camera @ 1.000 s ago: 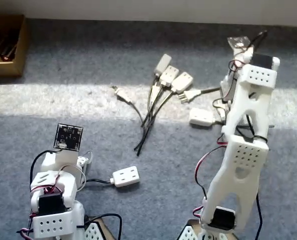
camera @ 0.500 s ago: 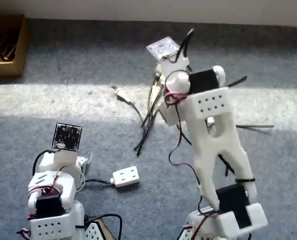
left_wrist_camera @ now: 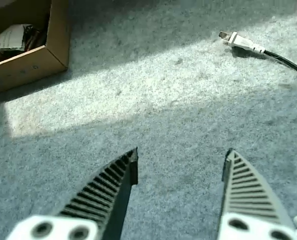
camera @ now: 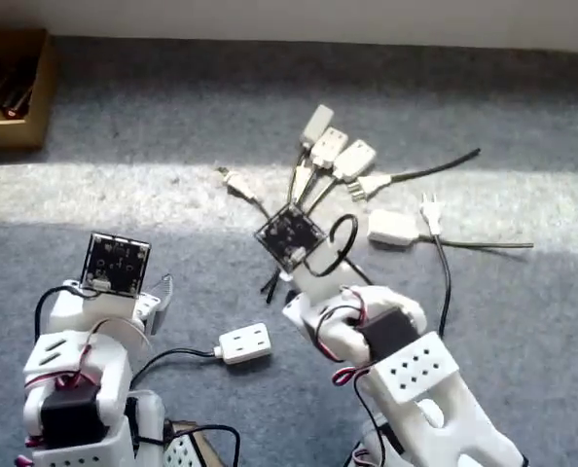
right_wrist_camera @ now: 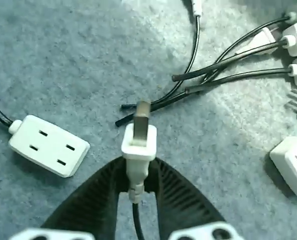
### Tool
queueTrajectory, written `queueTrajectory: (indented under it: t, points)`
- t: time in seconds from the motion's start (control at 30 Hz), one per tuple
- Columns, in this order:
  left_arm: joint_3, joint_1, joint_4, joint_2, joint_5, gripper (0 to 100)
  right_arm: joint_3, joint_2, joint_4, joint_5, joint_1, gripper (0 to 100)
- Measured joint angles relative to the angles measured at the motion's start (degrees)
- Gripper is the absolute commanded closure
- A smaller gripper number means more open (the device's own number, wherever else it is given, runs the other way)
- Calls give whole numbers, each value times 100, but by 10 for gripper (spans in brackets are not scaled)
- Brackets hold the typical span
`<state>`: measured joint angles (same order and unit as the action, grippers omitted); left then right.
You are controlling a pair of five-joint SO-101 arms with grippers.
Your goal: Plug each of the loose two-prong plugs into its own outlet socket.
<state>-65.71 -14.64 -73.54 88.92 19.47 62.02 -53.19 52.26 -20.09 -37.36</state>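
Carpet (camera: 172, 117) | 5 sockets (camera: 245, 343) | 4 loose plugs (camera: 233, 181) | right tool (right_wrist_camera: 138, 167): 1 plug (right_wrist_camera: 138, 142)

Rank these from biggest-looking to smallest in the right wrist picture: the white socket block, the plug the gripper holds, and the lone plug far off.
1. Socket block.
2. Held plug, in the right gripper; nearly as big-looking, being nearest the camera.
3. Lone plug, partly cut off.
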Motion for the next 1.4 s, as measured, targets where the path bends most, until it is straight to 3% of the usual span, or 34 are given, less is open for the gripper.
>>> queueTrajectory:
  t: [0.13,0.3,0.47,0.77,1.0,1.4]
  points:
    - [932,26,0,-1618,0,579,229,53,-316,-105,-308,992]
    - [1565,615,0,-3068,0,579,229,519,-624,-114,-853,992]
    - [1626,1204,-35,-3253,-70,579,229,905,-1046,-62,-914,992]
    - [1644,1292,255,-3279,-571,579,229,949,-1240,281,-800,992]
    - [1644,1785,334,-3297,-668,579,229,949,-1240,290,-923,992]
    - [826,1881,1160,-3305,-765,579,-132,985,-862,290,-949,992]
